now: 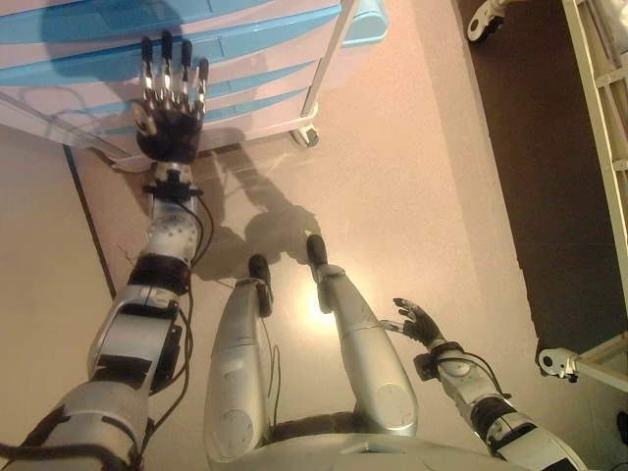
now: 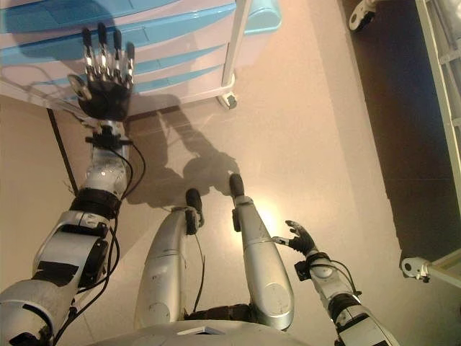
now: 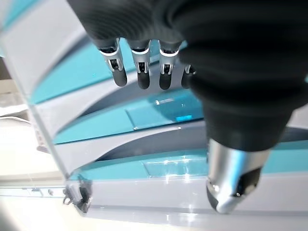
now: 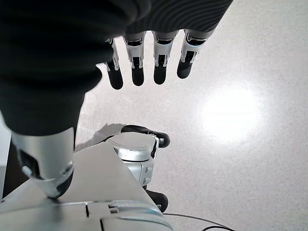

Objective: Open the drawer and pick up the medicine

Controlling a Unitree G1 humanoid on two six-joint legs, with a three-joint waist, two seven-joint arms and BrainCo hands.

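The left hand [image 1: 169,116] is extending with fingers straight and spread before the closed blue-fronted drawers [image 1: 245,69] of the wheeled cart [image 1: 324,59]. The right hand [image 1: 420,321] is hanging relaxed, holding nothing. Medicine is not showing.

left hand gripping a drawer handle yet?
No. The left hand is held out with straight fingers in front of the drawer fronts, curled round nothing.

surface: beige floor [image 1: 422,196] | on it: wheeled drawer cart [image 1: 245,69]
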